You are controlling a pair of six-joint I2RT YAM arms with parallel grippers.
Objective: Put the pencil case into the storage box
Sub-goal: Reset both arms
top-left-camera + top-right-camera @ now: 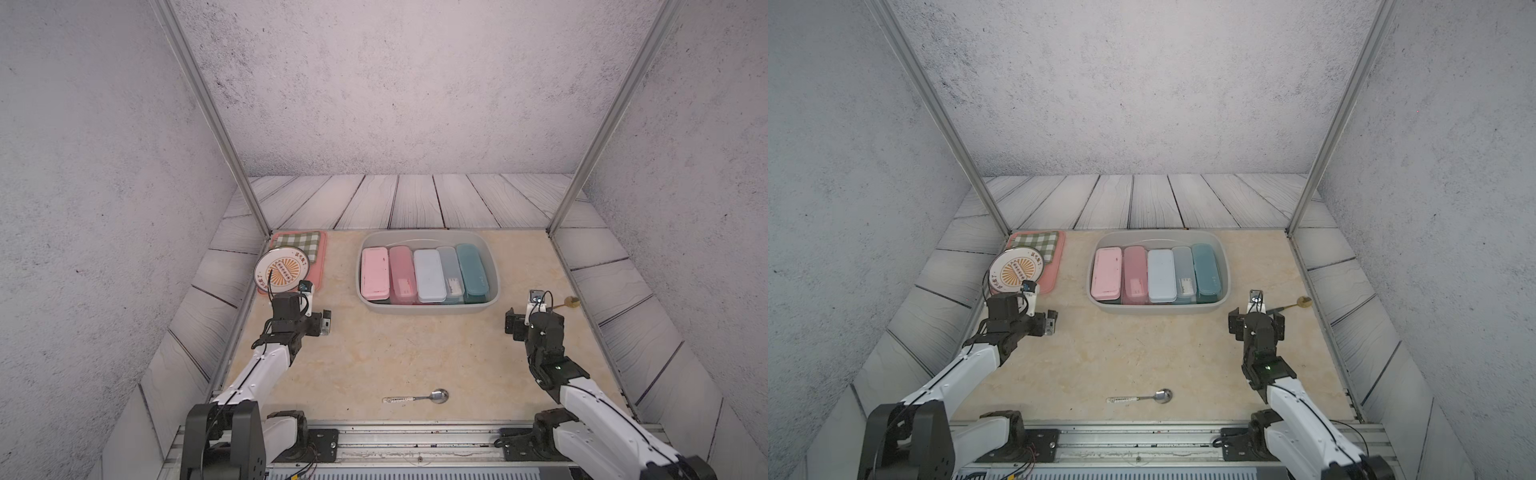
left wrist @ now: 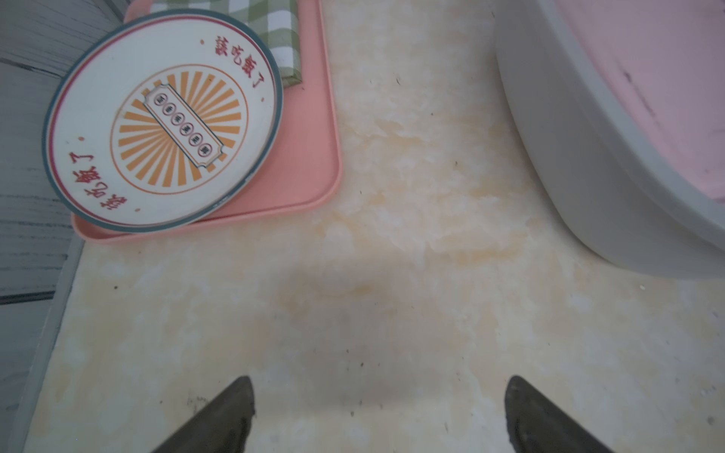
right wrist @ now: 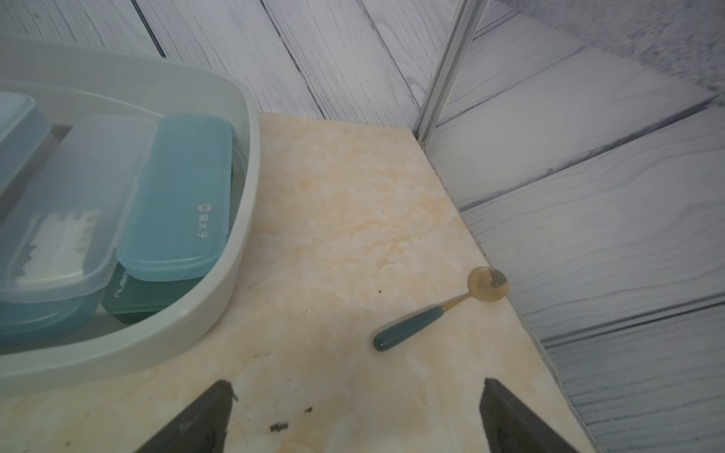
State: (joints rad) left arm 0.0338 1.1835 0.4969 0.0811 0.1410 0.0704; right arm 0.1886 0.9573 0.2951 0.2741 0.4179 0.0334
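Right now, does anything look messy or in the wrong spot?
The round plate sits crooked: partly on the checked cloth, hanging over the pink tray's rim. A silver spoon and a teal-handled gold spoon lie loose on the table.

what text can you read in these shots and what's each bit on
"該吃飯了", red, twice on the round white plate.
"猫太子", white, on the teal plastic pencil case.
Dark green case beneath it: letters partly hidden.
Plate's centre ticket, steel spoon handle: too small.
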